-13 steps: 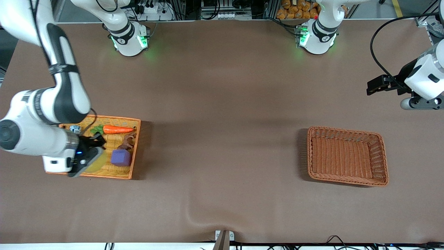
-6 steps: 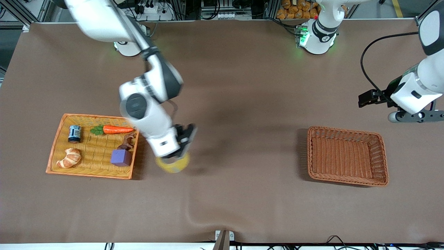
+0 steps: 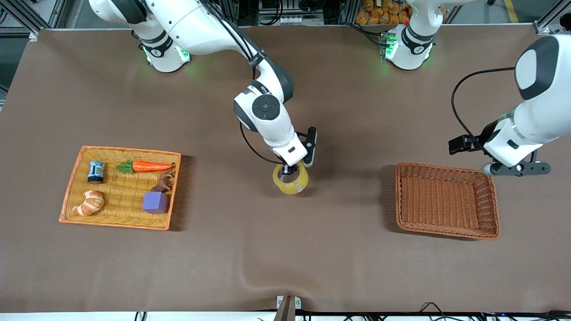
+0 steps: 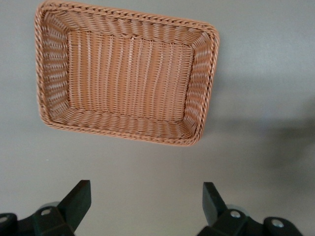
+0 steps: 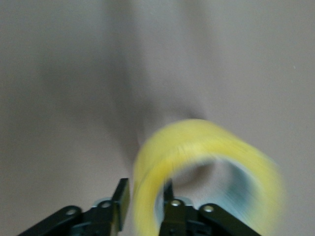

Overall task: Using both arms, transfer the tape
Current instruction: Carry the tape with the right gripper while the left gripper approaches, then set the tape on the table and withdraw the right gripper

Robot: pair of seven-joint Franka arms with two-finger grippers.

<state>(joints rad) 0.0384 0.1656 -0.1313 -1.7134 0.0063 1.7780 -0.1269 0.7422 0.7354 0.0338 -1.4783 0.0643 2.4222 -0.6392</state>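
Tape (image 3: 291, 179) is held in my right gripper (image 3: 290, 169) over bare table, between the tray (image 3: 71, 187) and the basket (image 3: 488, 205), roughly midway. In the right wrist view the two fingers (image 5: 120, 196) are closed across the roll's wall, one outside the yellow band and one inside the core, so the roll (image 5: 206, 167) sticks out to one side of the fingertips with its open ring facing up; that view is smeared, which I read as motion. My left gripper (image 3: 515, 168) hovers over the table just beside the basket's rim, at the edge toward the bases, and its fingers (image 4: 78, 196) stand wide apart with nothing between them. The basket (image 4: 206, 88) sits empty under its camera. For the handover I judge I should steady the right arm first, let the roll stop moving, and present the free part of the ring toward the left arm. Then I would bring the left fingers onto the wall away from the right pair, close fully, and only after that release the right, since a thin-wall pinch could twist.
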